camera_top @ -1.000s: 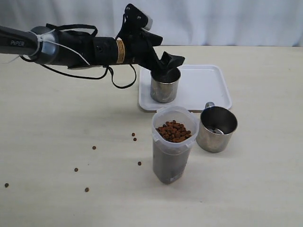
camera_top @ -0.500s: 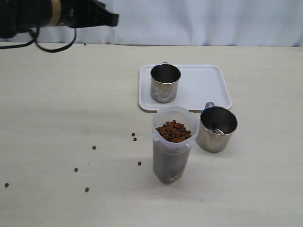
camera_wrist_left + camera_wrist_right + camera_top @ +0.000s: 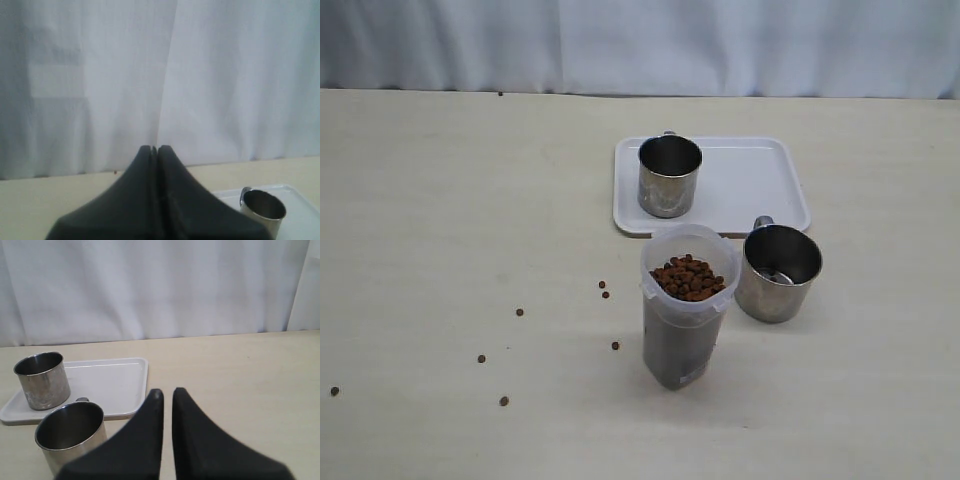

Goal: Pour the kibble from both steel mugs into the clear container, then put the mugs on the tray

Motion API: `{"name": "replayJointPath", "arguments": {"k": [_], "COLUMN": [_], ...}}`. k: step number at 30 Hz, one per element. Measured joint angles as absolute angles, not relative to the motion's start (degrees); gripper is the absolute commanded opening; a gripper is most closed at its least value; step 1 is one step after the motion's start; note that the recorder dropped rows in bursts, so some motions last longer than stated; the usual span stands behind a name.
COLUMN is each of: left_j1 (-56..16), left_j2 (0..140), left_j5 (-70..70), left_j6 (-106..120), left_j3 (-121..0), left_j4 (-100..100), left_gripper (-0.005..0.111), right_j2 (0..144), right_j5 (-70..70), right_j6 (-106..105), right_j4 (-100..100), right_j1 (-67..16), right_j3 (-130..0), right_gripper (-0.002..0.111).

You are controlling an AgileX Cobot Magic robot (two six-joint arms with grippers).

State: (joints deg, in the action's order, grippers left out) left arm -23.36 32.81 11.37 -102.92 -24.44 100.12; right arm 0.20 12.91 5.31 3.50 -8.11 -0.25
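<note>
One steel mug (image 3: pixel 669 175) stands upright on the near left part of the white tray (image 3: pixel 750 185). The other steel mug (image 3: pixel 777 272) stands on the table just in front of the tray, right of the clear container (image 3: pixel 687 305). Kibble (image 3: pixel 688 278) fills the container almost to its rim. Neither arm shows in the exterior view. My left gripper (image 3: pixel 154 148) is shut and empty, away from the mug on the tray (image 3: pixel 262 210). My right gripper (image 3: pixel 167 391) is shut with nothing in it, beside the table mug (image 3: pixel 72 435) and short of the tray (image 3: pixel 115 382).
Several loose kibble pellets (image 3: pixel 519 312) lie scattered on the table to the left of the container. A white curtain (image 3: pixel 640 45) hangs behind the table's far edge.
My left arm has let go of the mug on the tray and withdrawn to the left, out of the exterior view. Its jaws have closed. The mug stays upright on the tray.
</note>
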Motion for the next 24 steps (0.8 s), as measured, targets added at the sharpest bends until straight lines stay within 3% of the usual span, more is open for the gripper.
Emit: {"name": "replayJointPath", "arguments": {"k": [4,11,22,24], "left_j1": [-23.4,-23.4,-23.1,-19.4], "left_j2": [17.0,2.8,1.1,0.4], "left_j5": [10.8,4.9,0.5,-0.8], "left_j6": [-103.1,-103.1,-103.1,-103.1], "left_j3": [-17.0,-13.1,-13.1,-13.1], "left_j4": [100.1,99.9,99.9,99.9], "left_gripper": [0.000,0.000,0.000,0.000], "right_j2": [0.2,0.2,0.2,0.2], "right_j5": [12.9,12.9,12.9,12.9], "right_j6": [5.3,5.3,5.3,5.3], "right_j4": [3.5,3.5,3.5,3.5], "right_j1": [-8.1,-8.1,-8.1,-8.1], "right_j3": [-0.2,-0.2,-0.2,-0.2], "right_gripper": [0.005,0.005,0.005,0.005]}}
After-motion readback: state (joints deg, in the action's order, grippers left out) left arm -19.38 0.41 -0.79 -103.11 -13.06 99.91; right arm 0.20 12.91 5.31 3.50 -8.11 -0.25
